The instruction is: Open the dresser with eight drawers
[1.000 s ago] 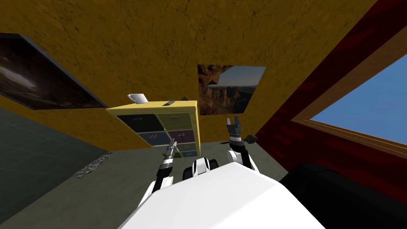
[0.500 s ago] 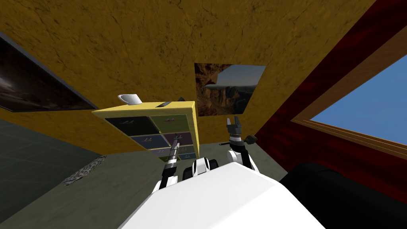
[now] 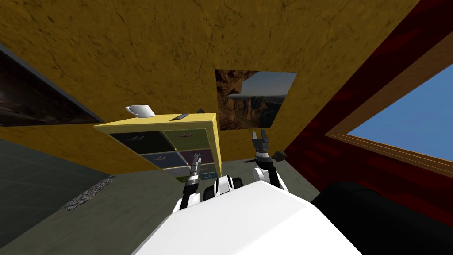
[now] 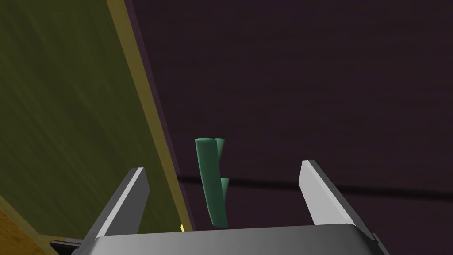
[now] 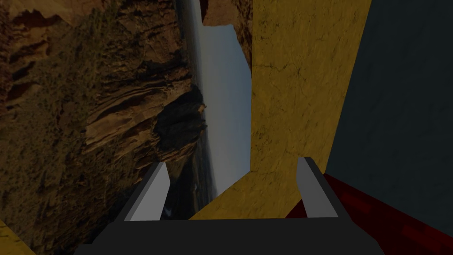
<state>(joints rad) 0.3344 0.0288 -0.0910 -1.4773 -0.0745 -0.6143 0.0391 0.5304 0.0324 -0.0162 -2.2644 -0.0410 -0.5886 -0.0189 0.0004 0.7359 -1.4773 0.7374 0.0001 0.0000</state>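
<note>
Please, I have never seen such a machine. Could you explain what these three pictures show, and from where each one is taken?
This is a two-armed robot. The wide picture comes from a camera on its head, the other two from cameras on its hands. A yellow dresser stands ahead, with a white cup on top. The left gripper is open, its fingers either side of a green handle on a dark purple drawer, not gripping it. The right gripper, also open, holds nothing.

Dim, flat renders; wide-lens splay bends the head view's edges.
</note>
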